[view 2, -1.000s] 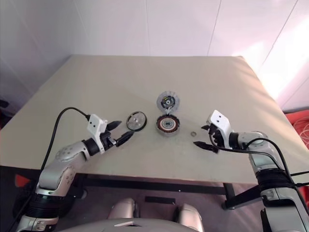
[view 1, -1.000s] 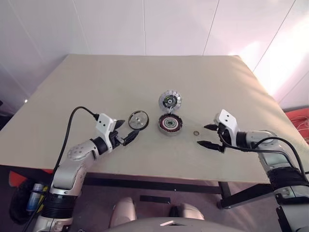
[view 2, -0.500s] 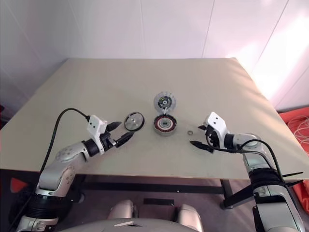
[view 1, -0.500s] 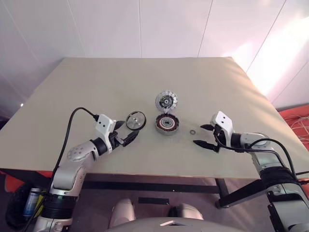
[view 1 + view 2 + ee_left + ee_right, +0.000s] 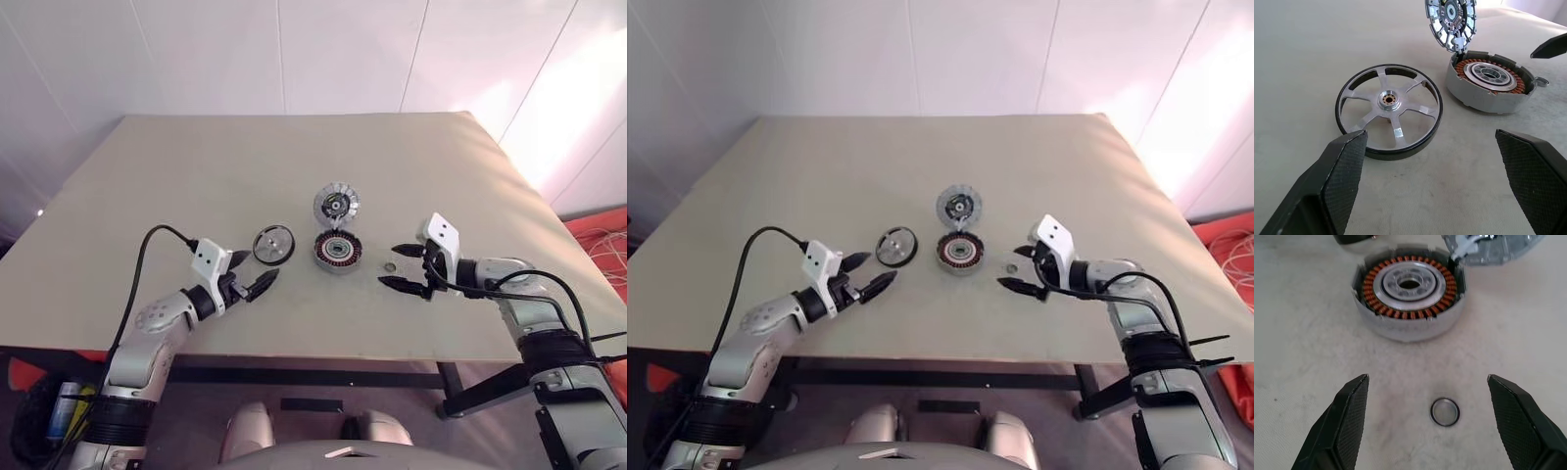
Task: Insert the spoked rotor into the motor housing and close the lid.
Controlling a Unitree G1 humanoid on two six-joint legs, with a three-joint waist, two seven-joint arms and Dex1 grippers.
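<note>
The spoked rotor [image 5: 273, 244] lies flat on the table, black-rimmed with a silvery spoked face [image 5: 1388, 110]. Right of it sits the motor housing [image 5: 339, 252], a grey cup with copper windings [image 5: 1409, 296]. Its lid [image 5: 336, 207] stands tilted up from the far edge, segmented face showing [image 5: 1450, 22]. My left gripper [image 5: 253, 271] is open, just short of the rotor and apart from it. On the housing's right side my right gripper [image 5: 389, 265] is also open, its fingers either side of a small metal washer [image 5: 1444, 411].
The beige table [image 5: 196, 176] stretches wide and bare behind the parts, up to a white wall. A black cable runs along my left arm. My right gripper's fingertip [image 5: 1552, 46] shows beyond the housing in the left wrist view.
My right gripper has moved left toward the housing and now straddles the washer. The left gripper has stayed near the rotor. The head camera has shifted a little.
</note>
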